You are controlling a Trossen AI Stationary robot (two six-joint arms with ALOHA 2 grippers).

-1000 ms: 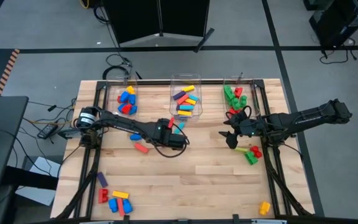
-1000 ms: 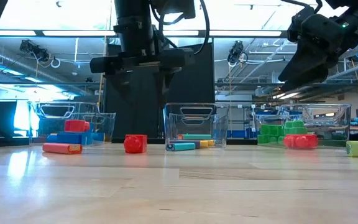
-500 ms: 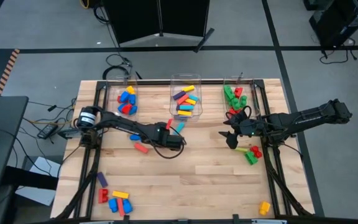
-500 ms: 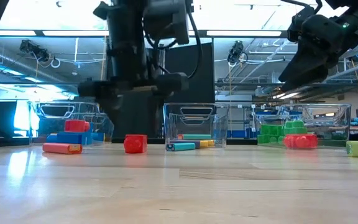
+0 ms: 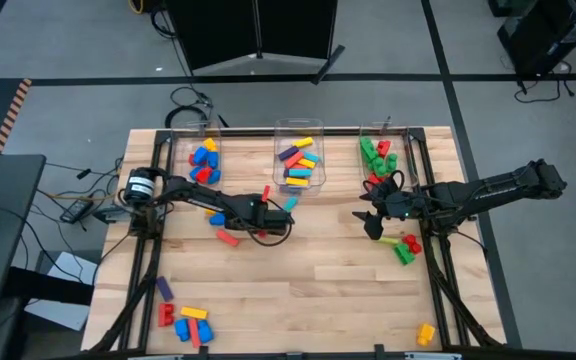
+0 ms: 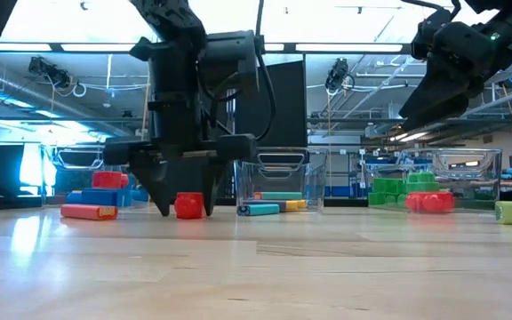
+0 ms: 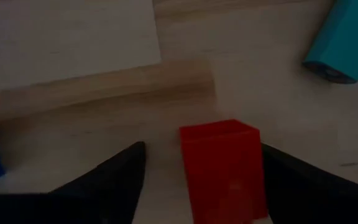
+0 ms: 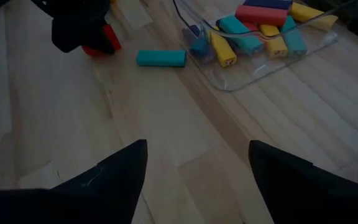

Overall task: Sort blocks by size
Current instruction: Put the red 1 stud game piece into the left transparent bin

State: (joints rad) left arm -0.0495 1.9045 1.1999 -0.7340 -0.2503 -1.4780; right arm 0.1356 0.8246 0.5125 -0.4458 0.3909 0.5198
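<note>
Low down | left claw (image 6: 185, 210) open astride red block (image 6: 188, 205) | overhead hides it | right claw (image 6: 427, 107) open

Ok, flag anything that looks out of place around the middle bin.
One cyan block lies on the table just outside the middle bin, which already holds long blocks like it. The left gripper, open, straddles a red block nearby. Nothing looks spilled or damaged.

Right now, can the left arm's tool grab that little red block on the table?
Probably yes. The left tool is down at the table with its open fingers on either side of the small red block, and nothing sits between them. The cyan block lies off to one side, clear of the grab.
</note>
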